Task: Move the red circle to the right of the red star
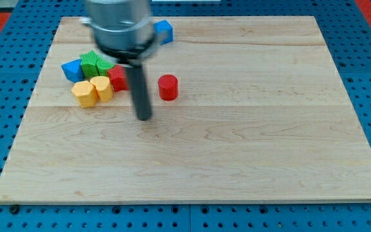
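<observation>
The red circle (168, 87) stands on the wooden board, right of the block cluster. The red star (118, 78) sits at the cluster's right side, partly hidden behind my rod. My tip (145, 117) moves low over the board below and between the two, a little below-left of the red circle and below-right of the red star, touching neither.
Left of the red star lie two green blocks (95, 64), a blue block (73, 69) and two yellow blocks (84, 94) (102, 87). Another blue block (163, 31) sits near the board's top edge. The board (237, 142) lies on a blue pegboard.
</observation>
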You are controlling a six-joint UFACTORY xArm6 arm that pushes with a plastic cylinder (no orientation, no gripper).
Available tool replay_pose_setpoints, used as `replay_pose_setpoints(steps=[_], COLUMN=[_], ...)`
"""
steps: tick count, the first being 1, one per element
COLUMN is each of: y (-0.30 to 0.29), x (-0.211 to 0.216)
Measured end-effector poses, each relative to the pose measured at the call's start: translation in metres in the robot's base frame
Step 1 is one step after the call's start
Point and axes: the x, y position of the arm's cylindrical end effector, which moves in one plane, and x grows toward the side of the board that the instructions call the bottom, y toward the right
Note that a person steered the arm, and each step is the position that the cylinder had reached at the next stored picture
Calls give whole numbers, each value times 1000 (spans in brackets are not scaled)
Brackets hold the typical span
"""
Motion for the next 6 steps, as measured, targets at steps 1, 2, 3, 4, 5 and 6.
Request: replay_pose_setpoints(steps=[1,2,3,4,5,6], y=[52,7,-13,16,-15,-3], x=[-24,-57,-71,-122,-193,-234])
